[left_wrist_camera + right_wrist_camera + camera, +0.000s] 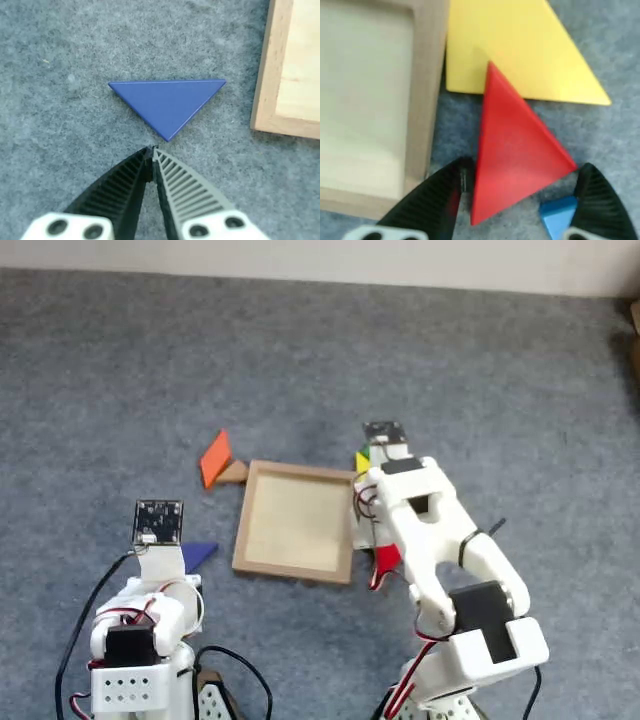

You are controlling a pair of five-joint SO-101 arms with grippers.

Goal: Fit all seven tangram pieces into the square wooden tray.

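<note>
Nearest the arm bases, left gripper (pixel 152 149) is sitting clenched and empty, tips just short of the blue triangle (pixel 167 102) lying beside the square wooden tray (pixel 265 75). Right gripper (pixel 525 167) is open around the red triangle (pixel 515 150) outside the tray's opposite rim, overlapping the yellow triangle (pixel 515 50) beyond.

Even diffuse light, soft shadows (along the tray (pixel 262 75) rim)

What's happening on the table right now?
The right gripper is open around a red triangle piece beside the square wooden tray, its tip over a yellow triangle piece. The left gripper is shut, its tips just short of a blue triangle piece on the grey carpet. The tray holds nothing yet; an orange parallelogram piece lies by its far corner.
</note>
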